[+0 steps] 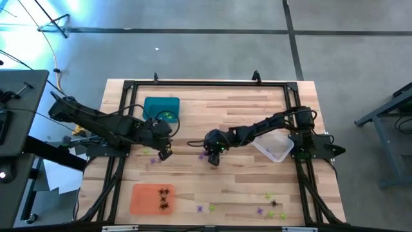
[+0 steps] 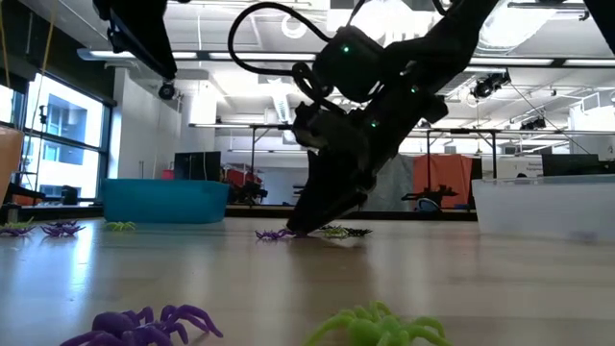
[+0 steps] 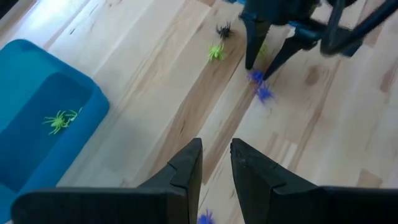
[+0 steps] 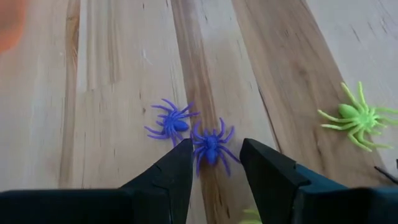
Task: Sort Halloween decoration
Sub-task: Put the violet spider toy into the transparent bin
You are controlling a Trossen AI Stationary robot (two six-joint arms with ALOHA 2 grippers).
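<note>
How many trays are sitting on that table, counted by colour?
Teal tray: 1
Orange tray: 1
Clear tray: 1
Total: 3

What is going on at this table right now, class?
A two-armed robot is sorting tiny plastic spiders by colour into trays. The right gripper is down at the tabletop mid-table, its jaws open around a purple spider, with a second purple spider just beside it. The left gripper hovers near the teal tray, holding nothing visible. That tray holds green spiders, the orange tray holds black spiders, and the clear tray looks empty. More spiders lie loose on the table.
</note>
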